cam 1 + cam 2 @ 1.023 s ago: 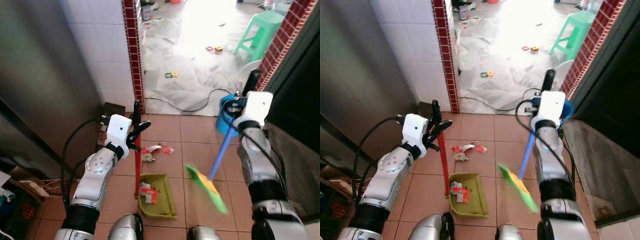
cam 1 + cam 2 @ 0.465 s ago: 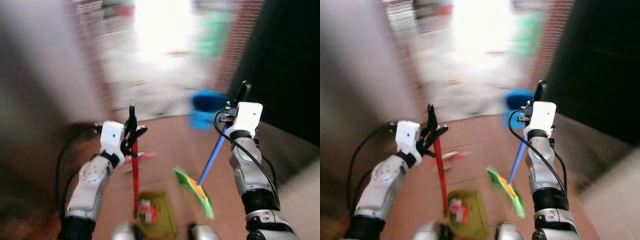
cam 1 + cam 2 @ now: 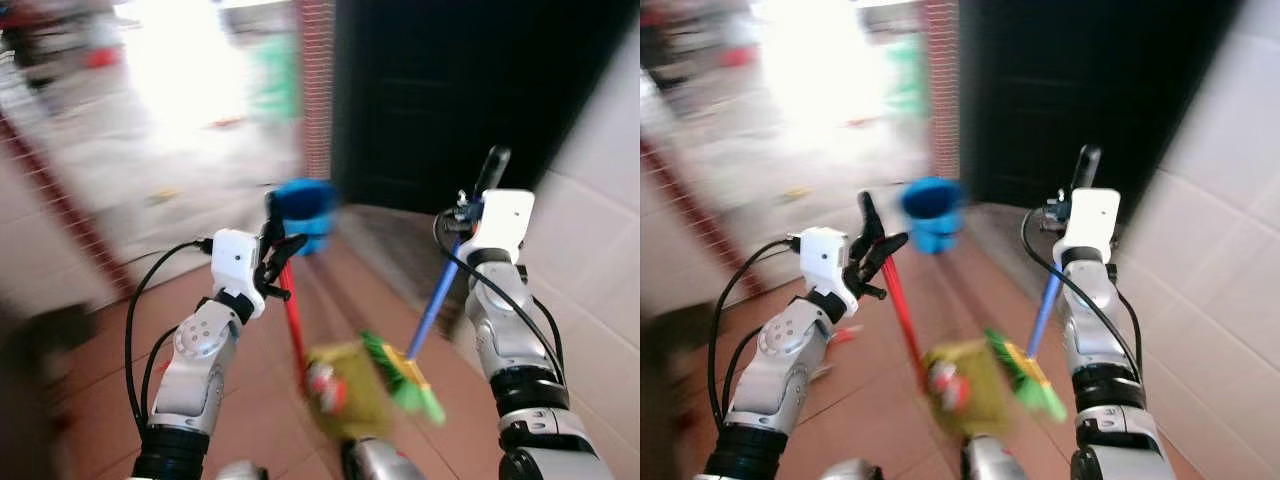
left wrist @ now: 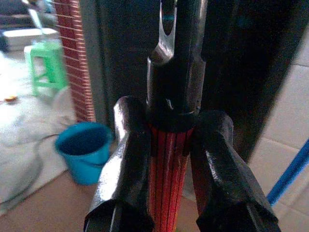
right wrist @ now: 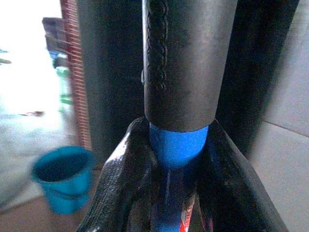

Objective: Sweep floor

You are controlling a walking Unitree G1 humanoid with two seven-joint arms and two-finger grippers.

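Left eye view, item one: our left gripper [image 3: 272, 243], fingers clamped round the top of the red dustpan handle [image 3: 293, 322], whose long axis slopes down and rightward to the yellow-green dustpan [image 3: 345, 390] hanging low and near at centre with litter in it. Item two: our right gripper [image 3: 478, 196], fingers clenched on the blue broom handle [image 3: 432, 305], its axis running down and left to the green broom head [image 3: 405, 375], which lies just right of the dustpan and about touching it. We judge the broom the nearer tool to any litter on the right; the blue bucket [image 3: 303, 207] stands farther off, beyond the left gripper.
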